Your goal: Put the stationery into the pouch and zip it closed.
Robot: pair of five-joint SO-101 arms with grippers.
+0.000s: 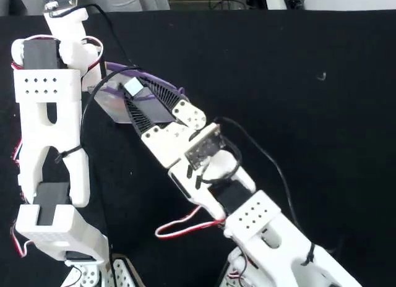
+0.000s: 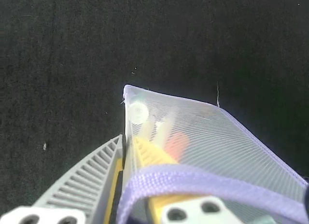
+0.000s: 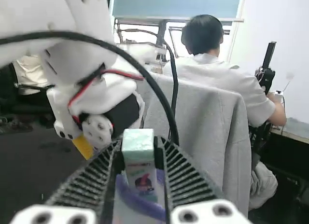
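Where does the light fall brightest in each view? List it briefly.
High view: the white arms, against the black table. Left wrist view: the pale mesh pouch. Right wrist view: the white wall behind, and the top of the gripped stationery piece.

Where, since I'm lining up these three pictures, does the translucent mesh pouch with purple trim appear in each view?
High view: the pouch is upper left, under both arms' tips.
Left wrist view: the pouch, stationery inside, is gripped at its edge by the left gripper.
Right wrist view: its purple edge shows inside the right gripper.
Shared landmark: the small pale green block in the right gripper, seen again in the high view.
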